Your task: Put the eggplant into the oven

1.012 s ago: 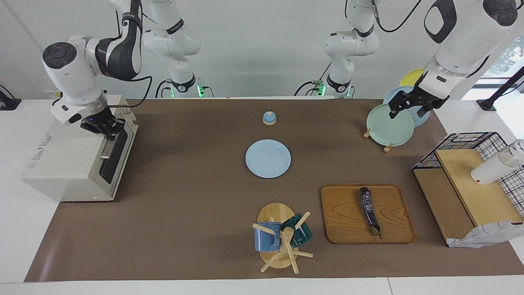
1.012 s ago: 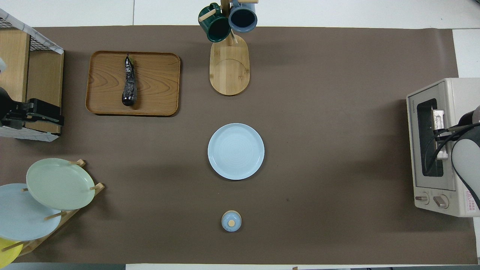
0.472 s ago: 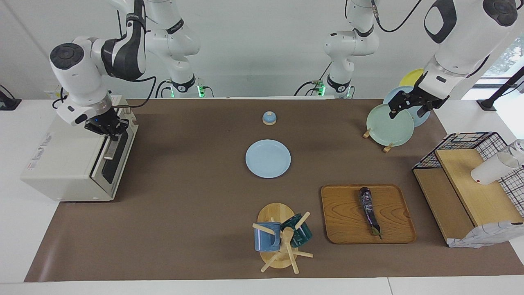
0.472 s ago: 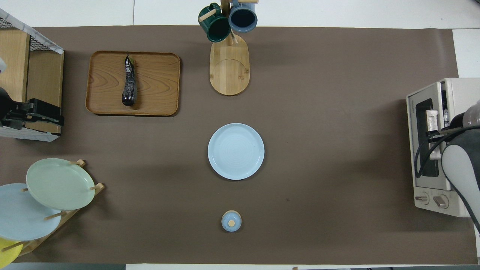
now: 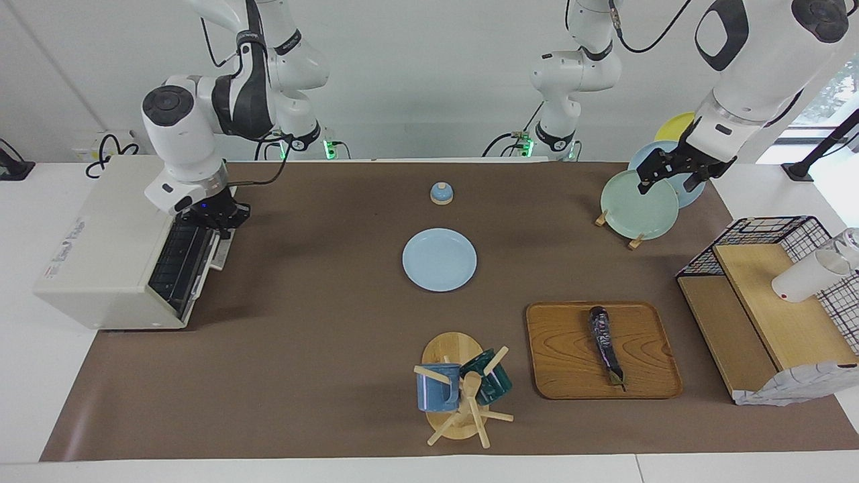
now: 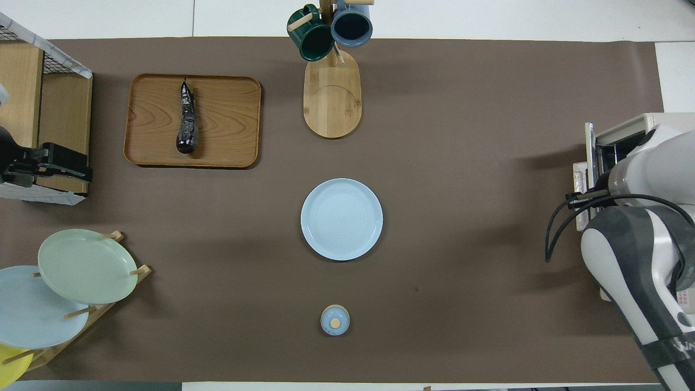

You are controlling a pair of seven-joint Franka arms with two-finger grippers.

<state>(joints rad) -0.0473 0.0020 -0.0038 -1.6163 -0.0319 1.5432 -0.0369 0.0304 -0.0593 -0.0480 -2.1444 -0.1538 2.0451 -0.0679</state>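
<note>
Door of the oven (image 5: 100, 255) has swung from nearly shut 1 s ago to partway down now; the wire rack inside shows through the opening in the facing view. Right gripper (image 5: 213, 219) has travelled with it, out and down from the oven's top front edge, and its fingers are shut at the door's bar handle (image 6: 580, 187) at the door's free edge. In the overhead view the door appears almost edge-on under the right arm, but it is not fully flat yet.

Eggplant (image 5: 606, 345) has not moved. It lies crosswise on the wooden tray (image 5: 557, 376), stem tip toward the table edge farthest from the robots, near the left arm's end of the table and well apart from the oven at the right arm's end.

Left gripper (image 5: 671, 176) is unchanged, fingers spread wide and holding nothing, hanging near the wooden box by the plate rack; this arm waits.

Judgement: opening step is about half done, transfer not begun. Once the oven's mouth is clear, the next need is a grasp on the eggplant, and the left gripper is the closer one to the tray.
</note>
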